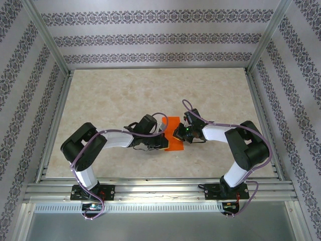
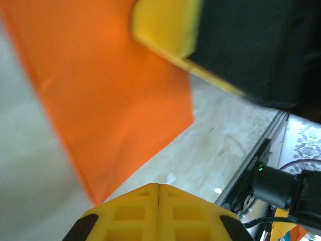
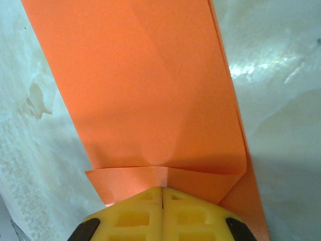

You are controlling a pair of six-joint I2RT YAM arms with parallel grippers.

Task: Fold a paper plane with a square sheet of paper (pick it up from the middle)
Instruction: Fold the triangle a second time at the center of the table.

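I log one folded orange square sheet of paper [image 3: 150,90] on the table [image 1: 125,95]: left gripper [image 2: 159,187] closed beside it, right gripper [image 3: 162,190] closed, tips at its folded edge.

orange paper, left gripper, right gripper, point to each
orange paper [image 3: 150,90]: right wrist view, middle of its face
left gripper [image 2: 159,195]: left wrist view, seam between fingertips
right gripper [image 3: 162,196]: right wrist view, seam between fingertips

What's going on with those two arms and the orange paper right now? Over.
Left end effector shut, beside the orange paper. Right end effector shut, tips at its folded edge. Nothing in the way.
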